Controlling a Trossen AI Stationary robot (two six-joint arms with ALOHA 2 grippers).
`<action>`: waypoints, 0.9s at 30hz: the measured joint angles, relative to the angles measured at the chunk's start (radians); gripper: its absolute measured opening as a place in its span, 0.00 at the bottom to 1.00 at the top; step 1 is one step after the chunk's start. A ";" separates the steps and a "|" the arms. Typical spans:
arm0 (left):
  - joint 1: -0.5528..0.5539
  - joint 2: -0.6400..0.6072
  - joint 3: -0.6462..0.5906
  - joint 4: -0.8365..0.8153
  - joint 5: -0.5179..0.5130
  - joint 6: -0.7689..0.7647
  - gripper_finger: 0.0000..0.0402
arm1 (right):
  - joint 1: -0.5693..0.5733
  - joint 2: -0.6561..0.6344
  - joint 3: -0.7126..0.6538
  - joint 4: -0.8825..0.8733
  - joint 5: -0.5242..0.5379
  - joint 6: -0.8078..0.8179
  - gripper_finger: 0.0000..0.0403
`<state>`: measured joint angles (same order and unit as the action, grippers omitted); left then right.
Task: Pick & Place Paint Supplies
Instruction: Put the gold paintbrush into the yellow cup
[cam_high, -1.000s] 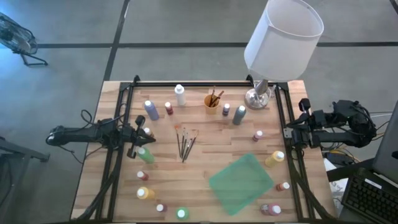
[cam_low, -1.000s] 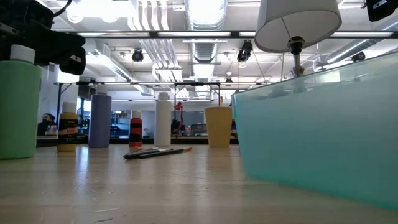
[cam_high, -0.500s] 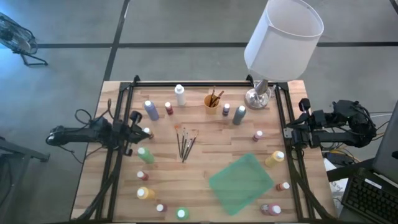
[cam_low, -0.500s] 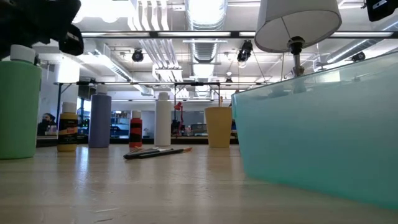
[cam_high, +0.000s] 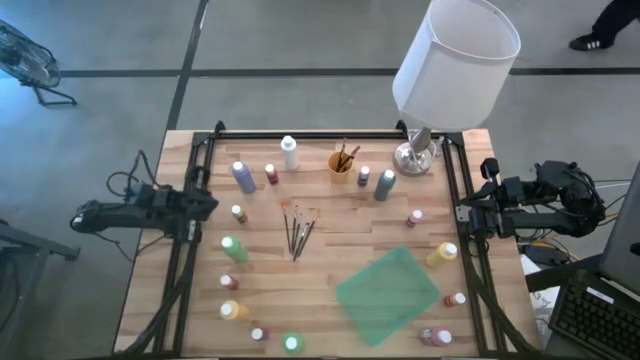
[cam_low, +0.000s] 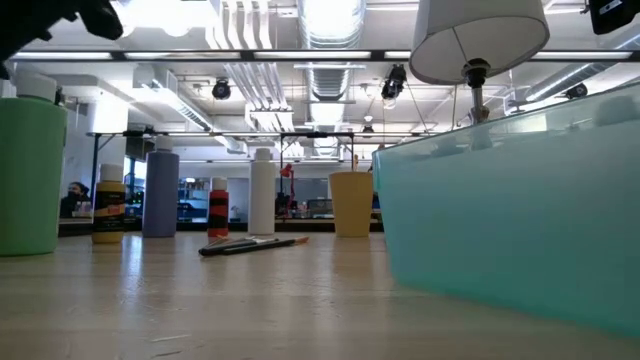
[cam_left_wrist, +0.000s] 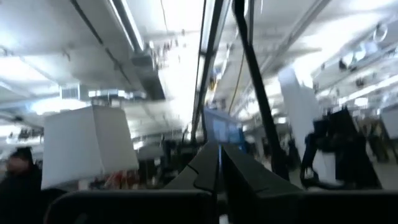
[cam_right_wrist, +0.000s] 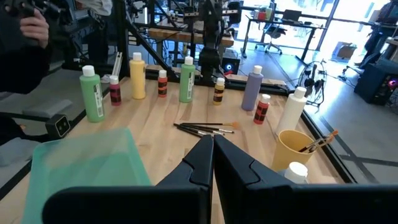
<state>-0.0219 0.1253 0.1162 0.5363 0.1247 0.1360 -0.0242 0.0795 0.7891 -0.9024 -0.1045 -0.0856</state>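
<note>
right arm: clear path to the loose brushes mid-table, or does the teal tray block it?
Probably yes. The brushes lie flat on bare wood, and the teal tray sits nearer the front edge, off a straight line from the right hand. Only a small white-capped bottle stands close to that line.

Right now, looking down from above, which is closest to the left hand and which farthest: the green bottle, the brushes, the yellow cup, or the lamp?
From the left hand, at the table's left edge:
1. Green bottle, just beside it, left side.
2. Brushes, lying mid-table.
3. Yellow cup, back centre.
4. Lamp, back right corner.
</note>
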 joint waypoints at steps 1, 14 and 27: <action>0.000 0.034 0.013 -0.009 -0.008 0.002 0.09 | 0.000 0.000 0.000 0.000 0.000 0.000 0.02; 0.000 0.568 0.357 -0.119 -0.170 0.027 0.38 | 0.000 0.000 0.000 0.000 0.000 0.000 0.02; 0.000 0.936 0.725 -0.536 -0.383 0.035 0.45 | 0.000 0.000 0.000 0.000 0.000 0.000 0.02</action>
<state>-0.0216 1.0609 0.8410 0.0006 -0.2581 0.1707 -0.0238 0.0792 0.7891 -0.9024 -0.1047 -0.0860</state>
